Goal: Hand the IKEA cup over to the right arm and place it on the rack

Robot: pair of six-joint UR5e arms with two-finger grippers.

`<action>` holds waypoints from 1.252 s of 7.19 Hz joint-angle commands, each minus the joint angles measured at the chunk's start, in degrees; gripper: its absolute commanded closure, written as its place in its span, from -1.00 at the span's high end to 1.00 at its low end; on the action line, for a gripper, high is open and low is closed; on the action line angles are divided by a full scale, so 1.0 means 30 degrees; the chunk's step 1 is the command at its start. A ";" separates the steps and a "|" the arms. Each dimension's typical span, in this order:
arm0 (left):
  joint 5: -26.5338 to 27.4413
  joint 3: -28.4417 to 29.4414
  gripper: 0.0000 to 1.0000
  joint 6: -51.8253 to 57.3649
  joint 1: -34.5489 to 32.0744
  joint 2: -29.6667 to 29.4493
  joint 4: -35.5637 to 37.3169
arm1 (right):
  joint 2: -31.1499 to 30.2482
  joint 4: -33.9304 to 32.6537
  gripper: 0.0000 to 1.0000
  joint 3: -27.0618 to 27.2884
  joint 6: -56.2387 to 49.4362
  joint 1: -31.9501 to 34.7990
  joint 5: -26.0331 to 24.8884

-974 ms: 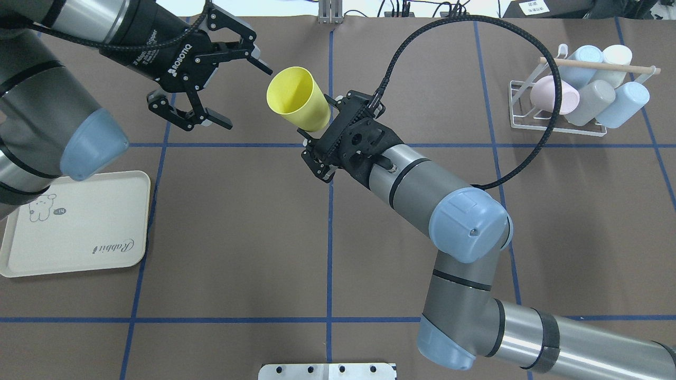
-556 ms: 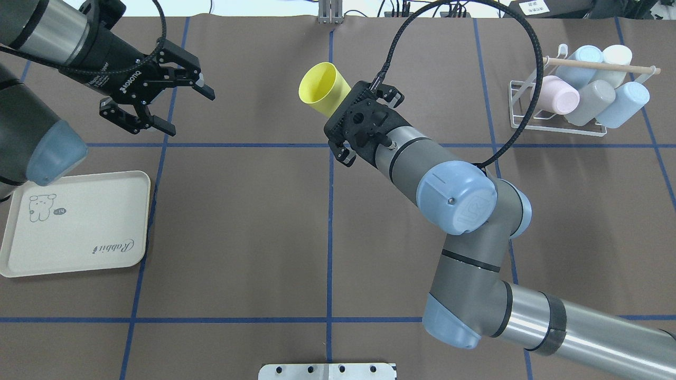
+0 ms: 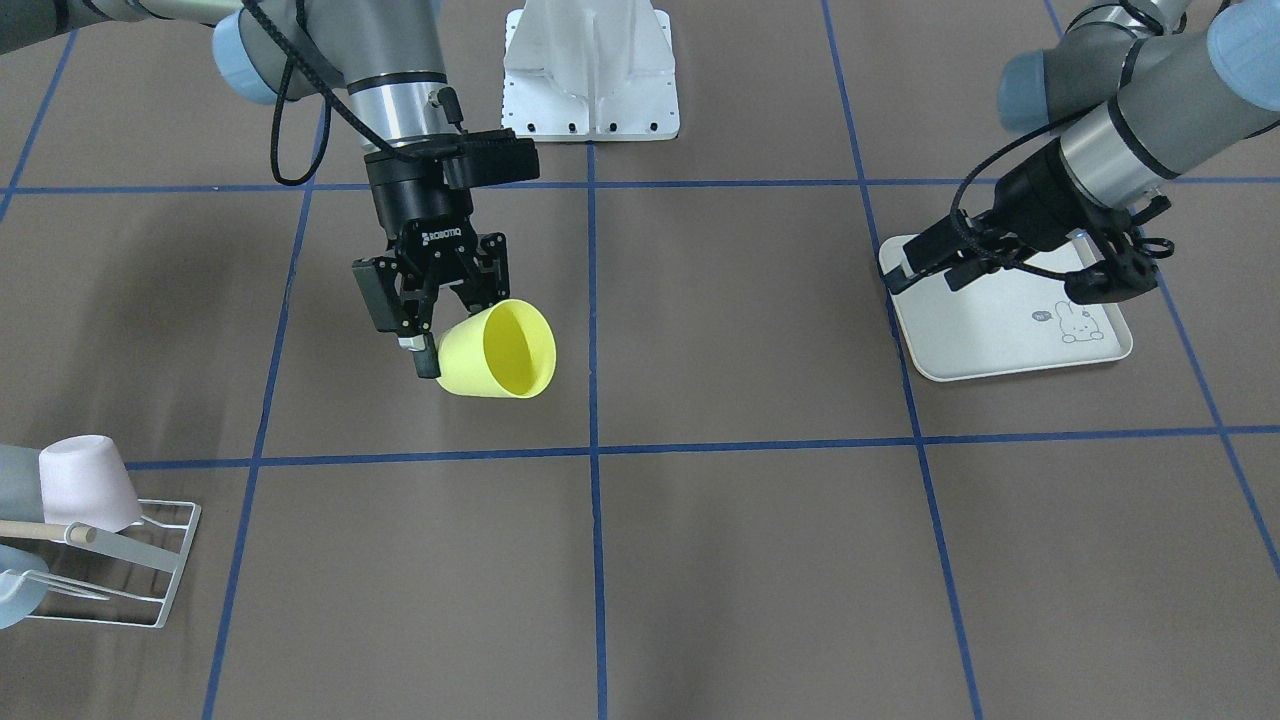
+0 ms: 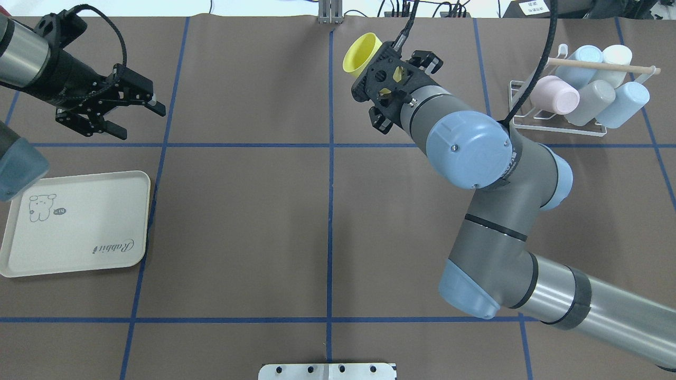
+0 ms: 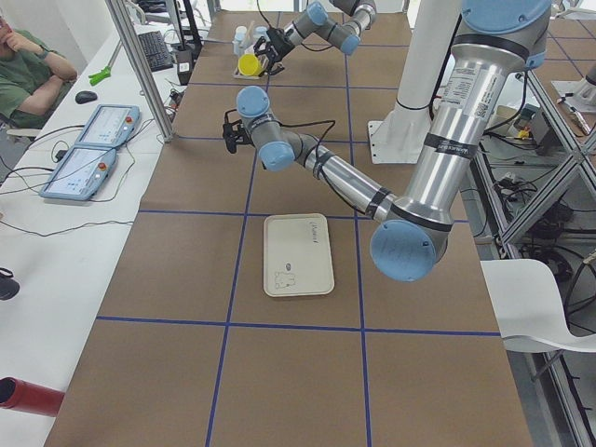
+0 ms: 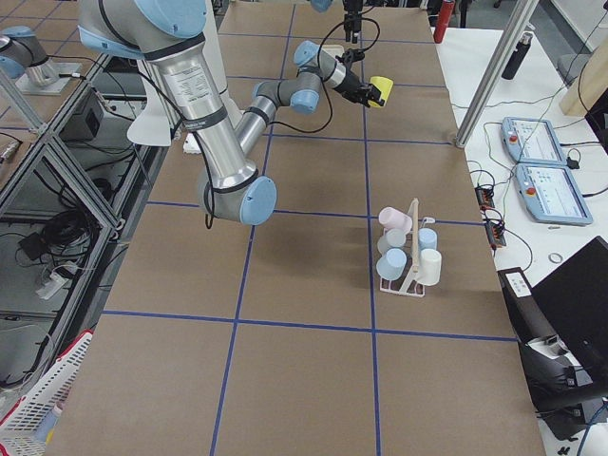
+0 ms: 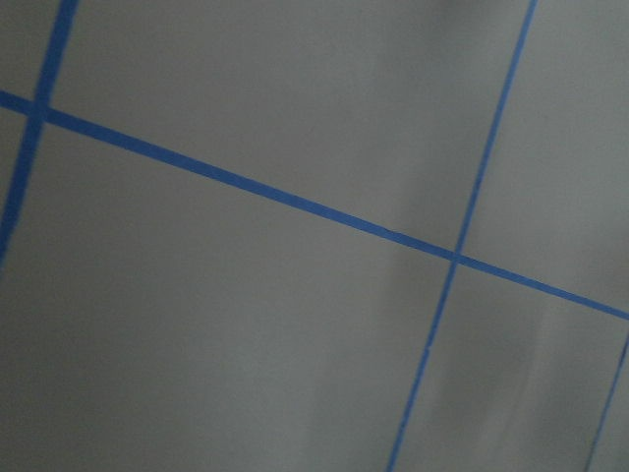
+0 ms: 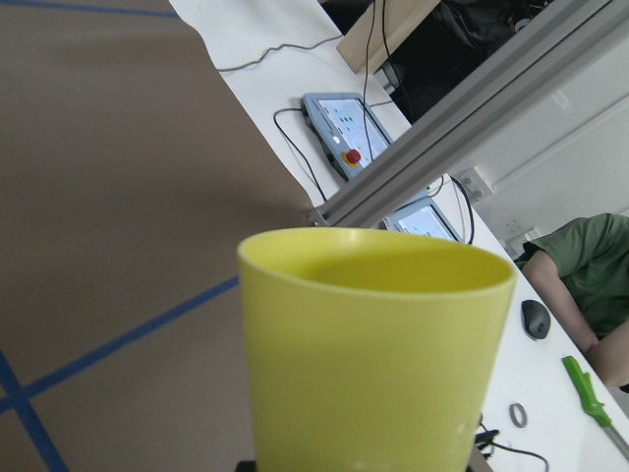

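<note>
R gripper (image 3: pixel 450 325) holds the yellow cup (image 3: pixel 495 350) – fingers clenched across its base end, one finger (image 3: pixel 428 360) pressed on the outer wall. The cup is off the tabletop (image 4: pixel 237 211), lying nearly on its side. In the overhead view its mouth points up-left, away from the R arm (image 4: pixel 470 153). It hangs over the far half of the tabletop, just right of the centre blue tape line (image 4: pixel 330 211). In the R wrist view the cup fills the lower middle, rim up, w/ a person in a green shirt (image 8: pixel 590 285) at a white desk behind it.

The rack (image 4: pixel 554 125) sits at the far right of the tabletop, well apart from the cup. It carries a pink cup (image 4: pixel 554 95), a grey one (image 4: pixel 594 103), two light-blue ones and a white one, leaning under the wooden dowel (image 4: pixel 602 64).

L gripper (image 4: pixel 138 122) is empty – fingers spread apart, up in the air on the far left side, near the cream rabbit-print tray (image 4: pixel 79 253). The tray lies flat on the tabletop. L wrist view shows only brown tabletop and blue tape lines.
</note>
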 commanded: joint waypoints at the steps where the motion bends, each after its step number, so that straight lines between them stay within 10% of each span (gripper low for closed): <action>1: 0.3183 -0.0295 1.00 0.6401 -0.0162 0.0325 0.3672 | 0.0083 -0.3782 -0.13 0.1211 -0.3112 0.1166 0.0095; 9: 0.3607 -0.0471 1.00 0.9218 -0.0252 0.1322 0.4246 | -0.0298 -0.7633 -0.10 0.0340 -2.2320 0.5711 -0.1653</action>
